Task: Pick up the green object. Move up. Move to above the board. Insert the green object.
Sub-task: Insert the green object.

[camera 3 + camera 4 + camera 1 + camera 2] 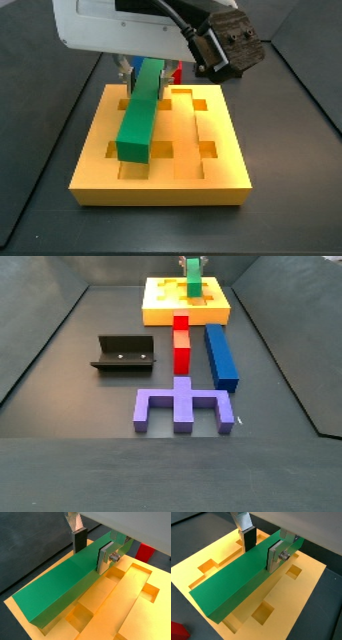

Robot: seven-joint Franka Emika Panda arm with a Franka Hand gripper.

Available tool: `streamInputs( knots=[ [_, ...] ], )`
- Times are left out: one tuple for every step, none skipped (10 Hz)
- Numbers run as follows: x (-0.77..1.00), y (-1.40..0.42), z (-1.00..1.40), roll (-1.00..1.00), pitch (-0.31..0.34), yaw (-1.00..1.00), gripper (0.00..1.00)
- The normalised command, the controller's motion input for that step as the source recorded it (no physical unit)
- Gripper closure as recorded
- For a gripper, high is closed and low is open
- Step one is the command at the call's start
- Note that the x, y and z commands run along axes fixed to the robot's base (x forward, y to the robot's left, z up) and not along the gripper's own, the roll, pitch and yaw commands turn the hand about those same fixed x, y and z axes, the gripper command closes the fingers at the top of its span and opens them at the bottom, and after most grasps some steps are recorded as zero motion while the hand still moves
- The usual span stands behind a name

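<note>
We see the green object (60, 582), a long green bar, clamped across its width near its middle by the gripper (92, 547); in both wrist views the silver fingers (275, 556) press flat against its two long faces, closed on it. The bar (139, 112) is held in the air, lengthwise over the board (227, 150), in line with the groove on one side of the orange-yellow block. In a side view its free end (131, 150) hangs above the board's top face; it is neither seated in the groove nor resting on it. The square pockets (264, 611) beside it lie open.

Further off, in a side view, the board (167, 302) stands at the far end of the floor with the gripper (193, 264) above it. Before it lie a red bar (182, 343) and a blue bar (221, 355) side by side, a purple comb-shaped piece (183, 407) nearest the camera, and the fixture (124, 354) well apart to one side.
</note>
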Motion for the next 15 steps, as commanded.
streamInputs(
  knots=[
    [0.05, -0.11, -0.23, 0.25, -0.067, 0.33, 1.00],
    [0.00, -0.04, -0.23, 0.14, -0.183, 0.20, 1.00],
    [-0.03, -0.09, -0.16, 0.19, -0.234, 0.02, 1.00],
    [-0.04, 0.00, -0.12, 0.04, -0.234, 0.00, 1.00],
    [-0.05, 0.00, -0.09, -0.02, -0.267, -0.05, 1.00],
    [-0.07, 0.00, -0.09, -0.10, -0.330, -0.10, 1.00],
    [-0.15, 0.00, -0.13, -0.13, -0.429, -0.10, 1.00],
    [-0.16, 0.00, -0.10, -0.09, -0.403, -0.07, 1.00],
    [-0.12, 0.00, 0.00, 0.01, -0.246, 0.00, 1.00],
    [-0.16, 0.00, 0.00, 0.06, -0.206, 0.00, 1.00],
    [-0.10, 0.00, 0.00, 0.13, -0.140, 0.13, 1.00],
    [-0.02, 0.00, -0.05, 0.24, -0.106, 0.26, 1.00],
    [0.00, 0.00, -0.10, 0.24, -0.097, 0.25, 1.00],
    [0.00, 0.00, -0.14, 0.18, -0.081, 0.15, 1.00],
    [0.00, 0.00, -0.16, 0.18, -0.021, 0.00, 1.00]
  ],
)
